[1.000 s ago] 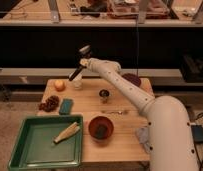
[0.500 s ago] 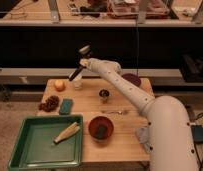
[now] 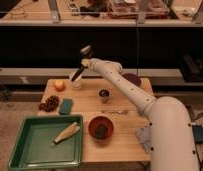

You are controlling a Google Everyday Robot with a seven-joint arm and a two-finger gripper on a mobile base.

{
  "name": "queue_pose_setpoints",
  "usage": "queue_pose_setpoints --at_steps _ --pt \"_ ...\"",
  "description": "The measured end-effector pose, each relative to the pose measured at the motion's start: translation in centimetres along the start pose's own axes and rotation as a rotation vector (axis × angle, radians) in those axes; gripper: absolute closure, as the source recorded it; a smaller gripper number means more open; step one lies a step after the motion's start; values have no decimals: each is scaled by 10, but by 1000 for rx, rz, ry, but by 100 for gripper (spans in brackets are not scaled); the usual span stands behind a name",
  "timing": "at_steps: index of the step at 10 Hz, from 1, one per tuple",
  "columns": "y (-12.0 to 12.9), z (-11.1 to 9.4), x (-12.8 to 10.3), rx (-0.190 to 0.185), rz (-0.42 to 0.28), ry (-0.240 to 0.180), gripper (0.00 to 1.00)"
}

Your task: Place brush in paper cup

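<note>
Brush held at the paper cup, upper left of the frame; placement not finished.

The brush [image 3: 76, 74] hangs tilted, its lower end at the rim of the paper cup [image 3: 76, 84]; whether the tip is already inside cannot be told. The gripper [image 3: 84, 62], just above and right of the cup, is closed on the brush's upper end. Judged remaining: lower the brush fully, release, withdraw. An orange [image 3: 59, 85] sits just left of the cup and a metal cup [image 3: 103, 95] lower right on the table [image 3: 126, 146].

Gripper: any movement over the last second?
Yes. The gripper, shut on the brush, has moved slightly to the right, just above the paper cup, right of the orange.
</note>
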Motion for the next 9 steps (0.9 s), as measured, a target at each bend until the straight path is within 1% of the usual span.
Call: queue_pose_setpoints --at_steps 1,2,3,4,5,6,8,9 --pt "9 -4 1 8 1 0 100" --pt "22 -10 4 20 9 2 100" --pt "36 -16 11 34 18 9 100" --pt "47 -20 19 66 30 14 100" --pt "48 -21 24 86 33 16 100" --pt "44 -22 32 114 32 15 100" --pt "27 -15 38 180 16 -7 100" --pt "22 -10 38 199 4 -18 100"
